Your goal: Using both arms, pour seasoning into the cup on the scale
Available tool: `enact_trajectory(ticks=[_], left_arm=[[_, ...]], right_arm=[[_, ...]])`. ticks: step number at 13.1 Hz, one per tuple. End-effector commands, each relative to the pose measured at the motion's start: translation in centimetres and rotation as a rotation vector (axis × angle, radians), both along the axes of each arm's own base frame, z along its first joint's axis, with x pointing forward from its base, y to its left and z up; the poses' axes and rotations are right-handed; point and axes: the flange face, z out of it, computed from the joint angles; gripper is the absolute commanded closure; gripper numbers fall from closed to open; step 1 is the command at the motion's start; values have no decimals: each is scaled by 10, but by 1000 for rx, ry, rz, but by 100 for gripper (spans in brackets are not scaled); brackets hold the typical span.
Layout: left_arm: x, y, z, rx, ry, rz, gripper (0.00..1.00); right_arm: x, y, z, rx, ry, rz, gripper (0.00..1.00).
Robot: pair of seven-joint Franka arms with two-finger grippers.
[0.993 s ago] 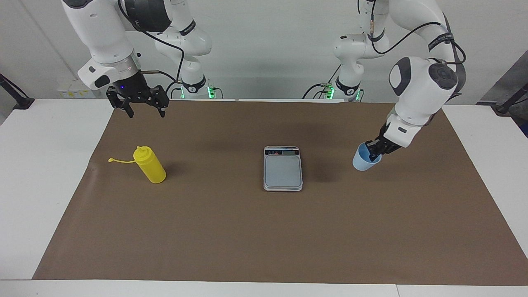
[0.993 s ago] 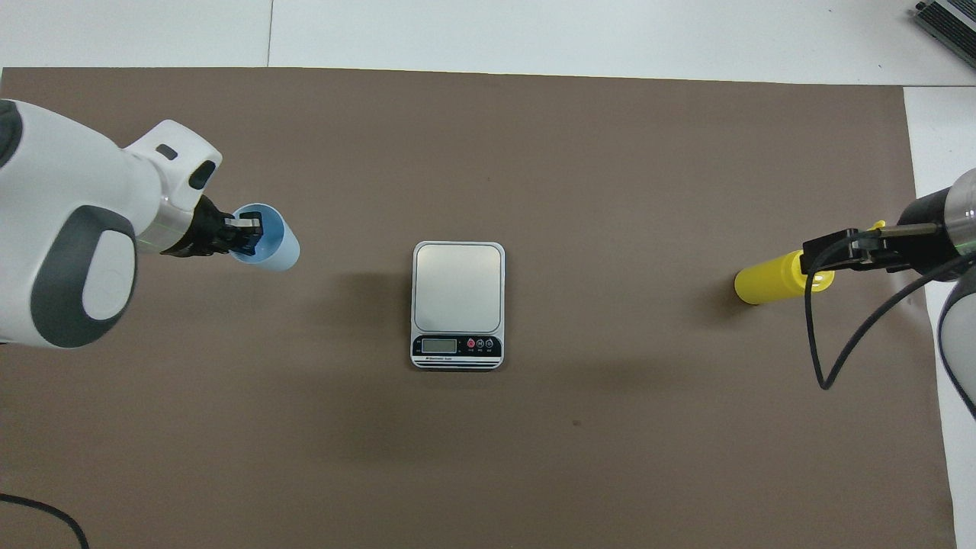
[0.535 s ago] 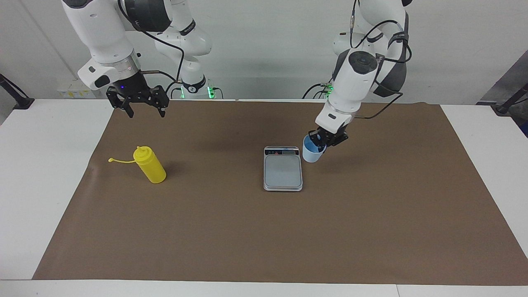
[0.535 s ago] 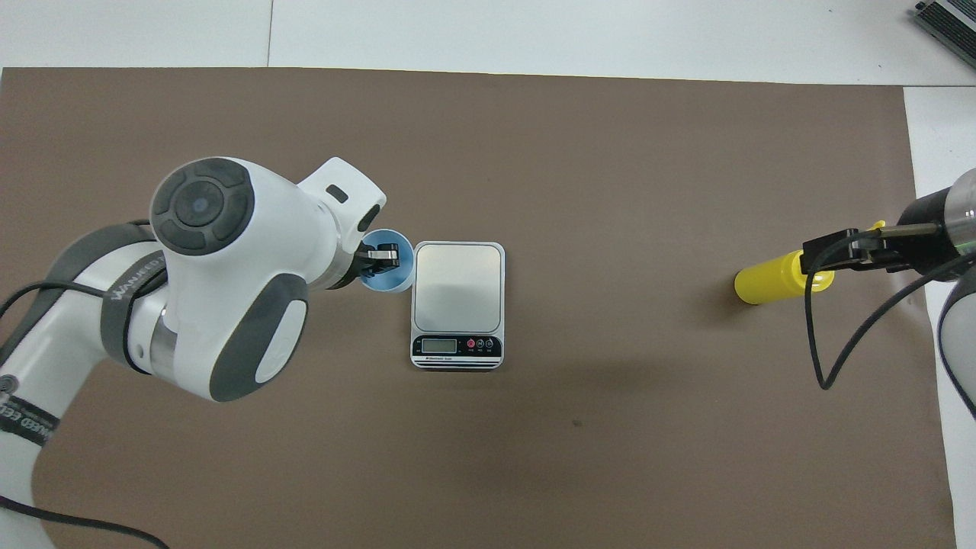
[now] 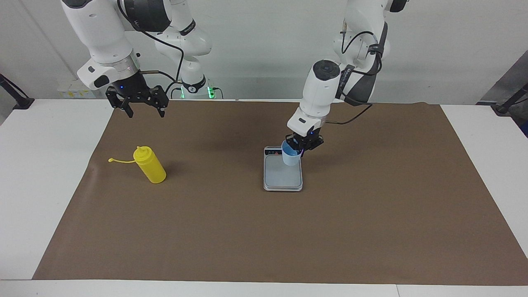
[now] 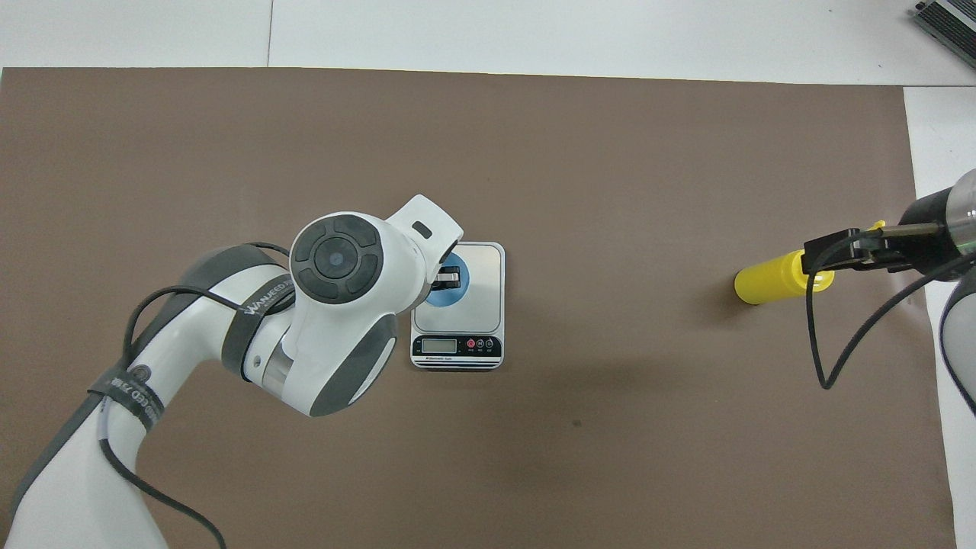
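My left gripper (image 5: pixel 298 151) is shut on the rim of the light-blue cup (image 5: pixel 290 159), one finger inside it. The cup (image 6: pixel 457 284) hangs upright over the grey plate of the scale (image 5: pixel 283 178). Whether its base touches the plate I cannot tell. In the overhead view the left gripper (image 6: pixel 445 277) and its arm cover part of the scale (image 6: pixel 482 259). The yellow seasoning bottle (image 5: pixel 151 166) stands toward the right arm's end of the table, its cap strap trailing sideways. My right gripper (image 5: pixel 145 111) hangs open, apart from it and empty; from above this gripper (image 6: pixel 836 252) overlaps the bottle (image 6: pixel 768 280).
A brown mat (image 5: pixel 264 239) covers most of the white table (image 5: pixel 37 173). Black cables loop off both arms. Only the scale, cup and bottle are over the mat.
The left arm has swung the cup from its own end of the table to over the scale's plate. The right arm and the bottle have stayed put.
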Motion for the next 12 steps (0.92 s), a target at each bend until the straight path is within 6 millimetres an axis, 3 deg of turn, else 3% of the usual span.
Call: enact_trajectory(ticks=[1, 5, 8, 10, 12], left_arm=[[-5, -4, -18, 11, -13, 12, 100], [-10, -12, -32, 7, -10, 7, 100], [-9, -16, -39, -5, -20, 20, 100], [-8, -17, -39, -6, -34, 14, 100], [-5, -14, -45, 13, -35, 8, 100]], right_arm=[[-7, -4, 1, 18, -8, -7, 0], [-5, -2, 2, 15, -23, -169, 1], [6, -7, 4, 7, -79, -225, 16], [15, -24, 1, 10, -90, -346, 16], [40, -36, -7, 9, -81, -482, 10]])
